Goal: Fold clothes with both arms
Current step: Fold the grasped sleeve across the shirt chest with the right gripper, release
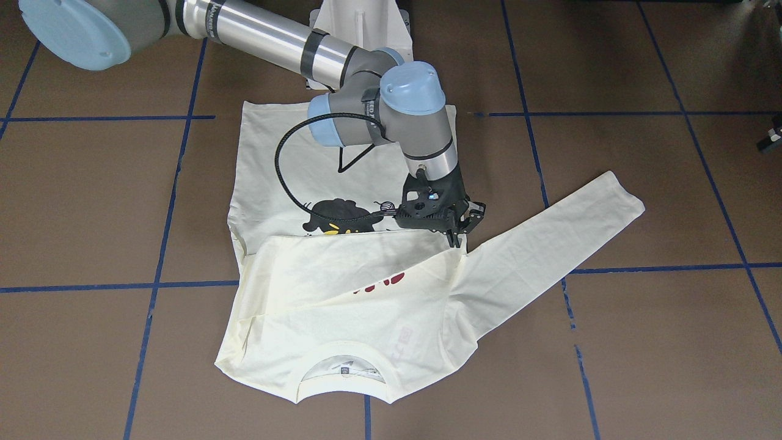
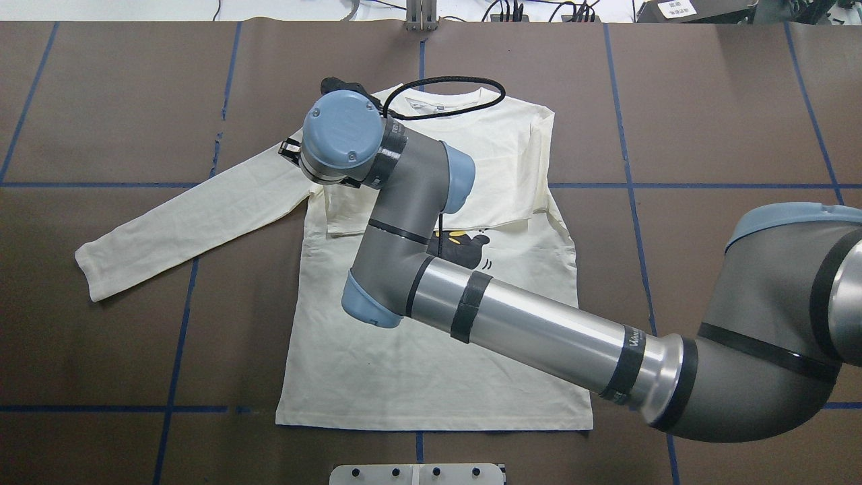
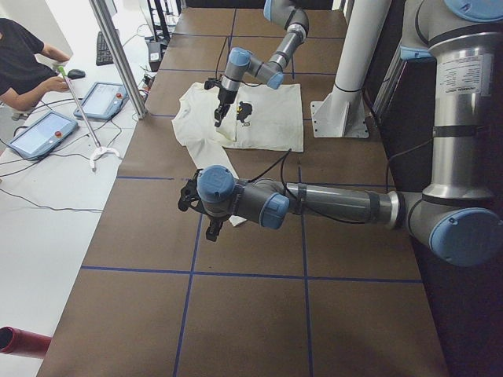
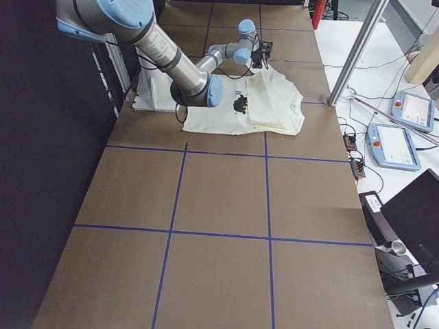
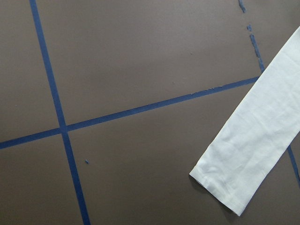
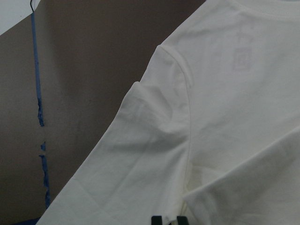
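The right gripper [image 1: 457, 235], jaws seemingly pressed together, is hovering at the T-shirt [image 1: 342, 318] lying mid-frame; the folded-over sleeve risks dragging loose; the left gripper's state I cannot tell.

Cream T-shirt [image 1: 342, 305] with black cat print [image 1: 333, 215], brown table [image 1: 641, 342] gridded in blue tape [image 1: 160, 244]

Brown table surface [image 2: 707, 101] crossed by blue tape lines [image 2: 626, 185] into large squares, worn and broken in places. White pedestal base [image 3: 339, 118] right of centre in the left side view. At upper left there, a seated person [image 3: 23, 67] beside two flat tablets with red buttons [image 3: 39, 133], plus a keyboard [image 3: 104, 47] and slanted metal poles [image 3: 118, 55]. Lower right of the right side view: probably a dark laptop [image 4: 415, 219].
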